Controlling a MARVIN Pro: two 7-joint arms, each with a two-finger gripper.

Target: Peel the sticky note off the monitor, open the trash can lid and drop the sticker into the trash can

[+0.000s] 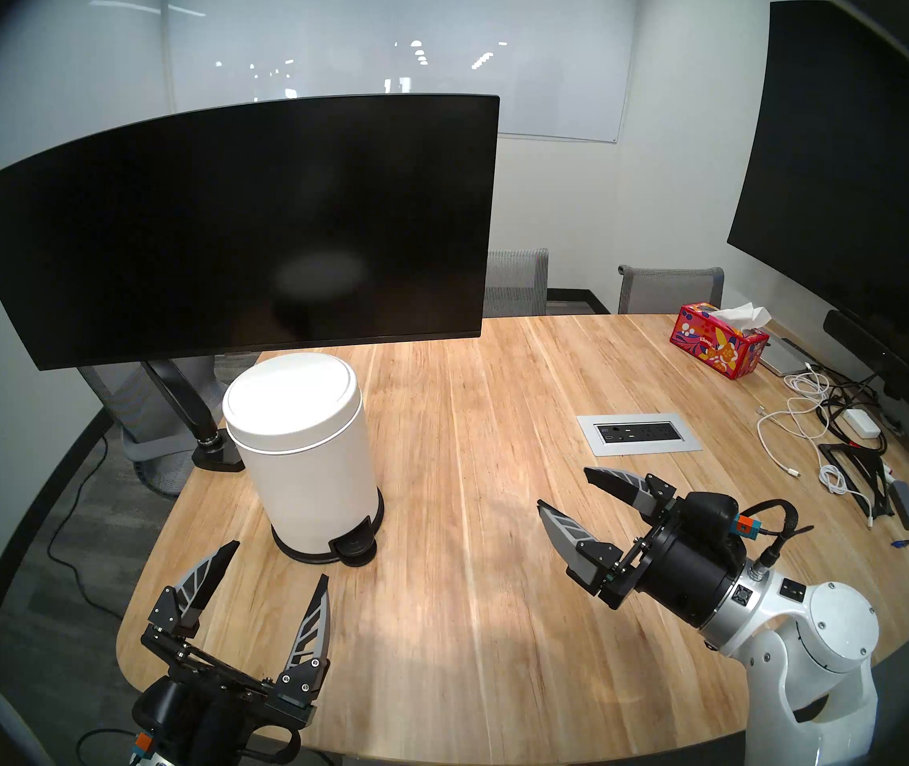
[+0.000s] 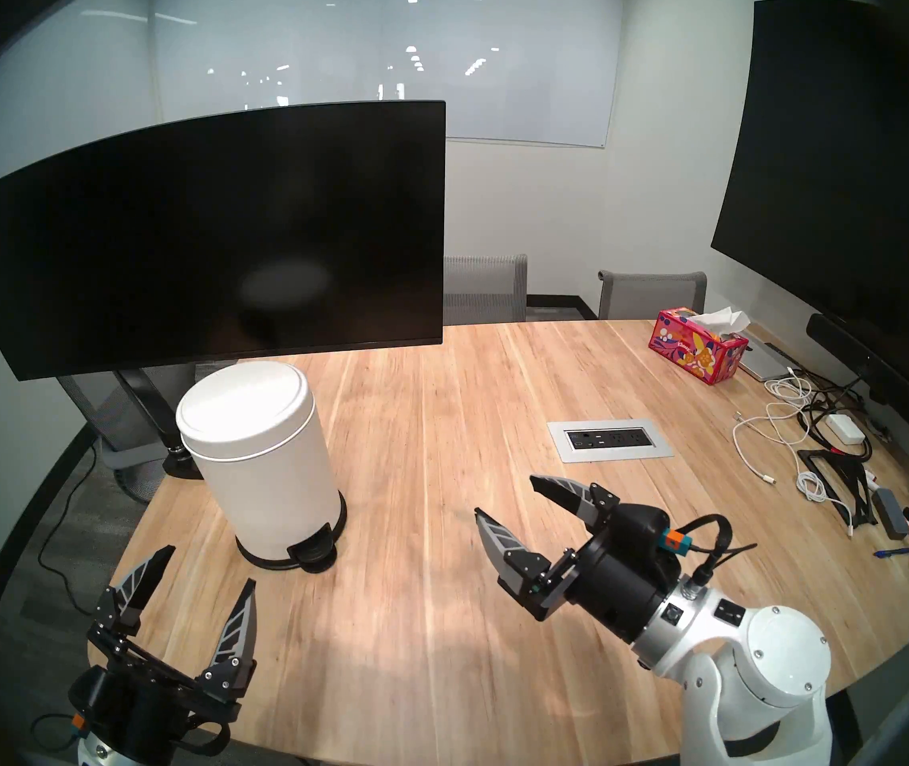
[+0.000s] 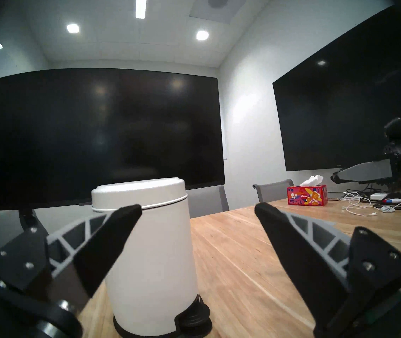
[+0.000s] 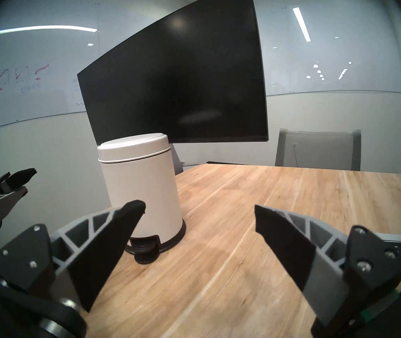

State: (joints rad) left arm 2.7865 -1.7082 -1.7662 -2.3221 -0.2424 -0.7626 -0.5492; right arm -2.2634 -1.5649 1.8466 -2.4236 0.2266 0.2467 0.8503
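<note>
The black monitor stands on its arm stand at the table's back left; its screen is bare. The yellow-green sticky note is in none of the views. The white trash can stands in front of the monitor with its round white lid down and its black pedal facing me. My left gripper is open and empty, just in front of the can. My right gripper is open and empty over the table, right of the can. Both wrist views show the can and the bare monitor.
The wooden table has a power socket panel at centre right. A tissue box, cables and adapters lie at the right under a larger black display. Grey chairs stand behind the table.
</note>
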